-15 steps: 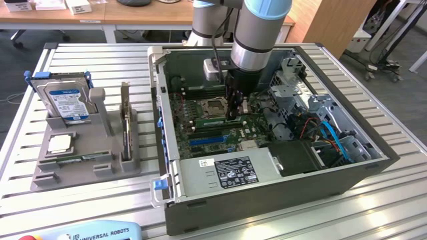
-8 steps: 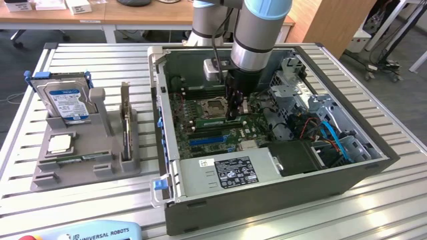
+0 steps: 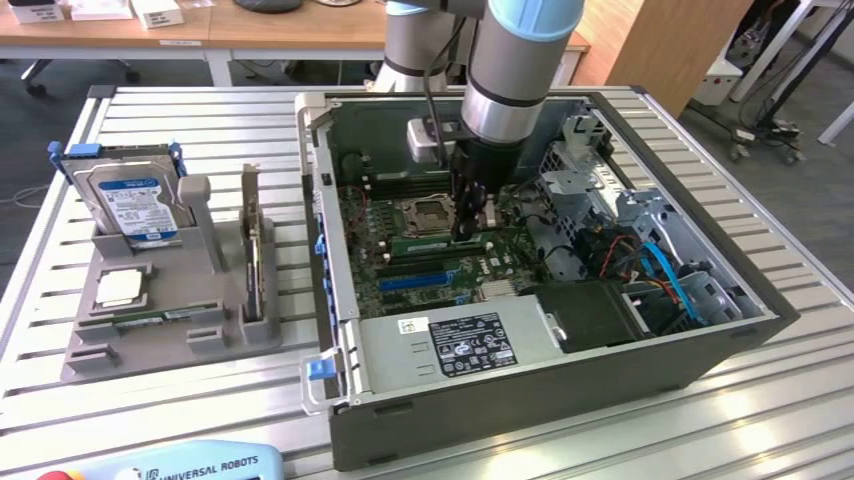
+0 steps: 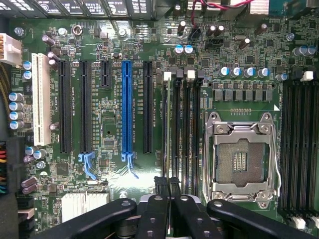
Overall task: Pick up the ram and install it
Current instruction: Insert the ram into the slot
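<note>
The gripper [image 4: 167, 188] is pinched narrow with a thin green ram stick between its tips, hanging over the memory slots [image 4: 182, 129] beside the CPU socket [image 4: 239, 160] inside the computer case [image 3: 534, 395]. The ram [image 3: 163, 317] seems to be in the grip at a memory slot, so pickup looks done.

The arm [image 3: 514, 70] is a thick silver-grey tube with a pale blue joint cap and a black ring near the wrist. A thin black cable [image 3: 429, 80] runs alongside it to a light grey box [image 3: 423, 140]. The pincer [image 3: 466, 232] is black, and its glossy link bars [image 4: 94, 216] are studded with round silver pins.
</note>
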Controlling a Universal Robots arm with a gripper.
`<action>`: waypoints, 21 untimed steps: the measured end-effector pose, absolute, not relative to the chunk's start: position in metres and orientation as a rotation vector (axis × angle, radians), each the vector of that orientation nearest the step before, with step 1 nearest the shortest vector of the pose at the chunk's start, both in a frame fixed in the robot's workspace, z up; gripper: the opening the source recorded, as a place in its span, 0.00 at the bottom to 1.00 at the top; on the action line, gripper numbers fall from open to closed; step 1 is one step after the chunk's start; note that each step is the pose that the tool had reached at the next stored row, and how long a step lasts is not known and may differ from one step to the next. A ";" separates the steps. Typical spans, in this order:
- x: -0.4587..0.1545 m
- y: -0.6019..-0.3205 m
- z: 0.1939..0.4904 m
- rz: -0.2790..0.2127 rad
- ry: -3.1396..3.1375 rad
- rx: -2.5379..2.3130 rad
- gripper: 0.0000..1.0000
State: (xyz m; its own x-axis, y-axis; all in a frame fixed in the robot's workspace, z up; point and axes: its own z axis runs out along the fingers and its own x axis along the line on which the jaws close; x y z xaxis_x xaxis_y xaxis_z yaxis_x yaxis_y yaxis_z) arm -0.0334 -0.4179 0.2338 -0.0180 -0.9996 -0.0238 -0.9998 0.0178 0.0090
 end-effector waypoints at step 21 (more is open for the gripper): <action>-0.034 -0.418 0.232 0.036 2.234 -2.194 0.11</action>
State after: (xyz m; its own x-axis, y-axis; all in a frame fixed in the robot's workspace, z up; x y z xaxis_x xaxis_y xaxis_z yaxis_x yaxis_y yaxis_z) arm -0.0335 -0.4177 0.2321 -0.0180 -0.9996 -0.0236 -0.9998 0.0178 0.0090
